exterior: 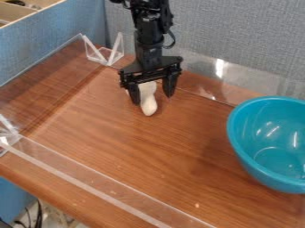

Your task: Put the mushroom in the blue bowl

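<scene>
Gripper (150, 89) points straight down, jaws spread wide around the mushroom (149, 104) on the bench (107, 134); blue bowl (272, 142) sits at right edge.

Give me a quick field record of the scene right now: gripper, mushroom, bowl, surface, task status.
gripper: open, pointing down, fingers straddling the mushroom
mushroom: cream-white, lying on the table between the open fingers, not lifted
blue bowl: empty, at the right edge of view, apart from the mushroom
table: wood surface with clear low walls
task status: mushroom not yet grasped, not in the bowl
</scene>
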### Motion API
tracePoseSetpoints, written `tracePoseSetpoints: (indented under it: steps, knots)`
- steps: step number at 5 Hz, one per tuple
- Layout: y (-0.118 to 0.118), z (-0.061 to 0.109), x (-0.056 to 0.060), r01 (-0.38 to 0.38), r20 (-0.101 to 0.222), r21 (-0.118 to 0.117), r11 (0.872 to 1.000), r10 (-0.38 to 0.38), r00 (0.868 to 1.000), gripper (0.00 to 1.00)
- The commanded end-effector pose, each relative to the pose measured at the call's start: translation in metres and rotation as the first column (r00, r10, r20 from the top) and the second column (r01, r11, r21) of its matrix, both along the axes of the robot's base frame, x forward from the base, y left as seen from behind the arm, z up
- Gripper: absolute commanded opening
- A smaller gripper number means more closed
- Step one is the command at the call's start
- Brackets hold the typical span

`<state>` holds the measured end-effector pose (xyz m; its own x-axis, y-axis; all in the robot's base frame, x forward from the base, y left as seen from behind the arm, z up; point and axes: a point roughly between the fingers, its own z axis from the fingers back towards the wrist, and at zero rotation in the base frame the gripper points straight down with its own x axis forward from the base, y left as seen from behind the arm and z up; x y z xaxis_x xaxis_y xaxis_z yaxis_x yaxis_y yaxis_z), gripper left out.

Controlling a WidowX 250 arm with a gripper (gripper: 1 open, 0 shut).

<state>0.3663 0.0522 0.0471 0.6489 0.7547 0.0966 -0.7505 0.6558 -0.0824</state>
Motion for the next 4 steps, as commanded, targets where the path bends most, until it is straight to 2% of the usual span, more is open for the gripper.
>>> tracePoseSetpoints:
  steps: [1,2,3,4]
  knots:
    - [0.001,0.017,0.009,0.003,0.059,0.015,1.0,-0.004,0.998,1.0]
    - [0.002,0.012,0.009,-0.001,0.052,0.016,1.0,0.001,0.999,0.0]
    - [0.003,0.015,0.008,0.009,0.054,0.011,1.0,-0.009,0.999,0.0]
    - [0.006,0.026,0.006,0.002,0.068,-0.003,1.0,-0.002,0.998,0.0]
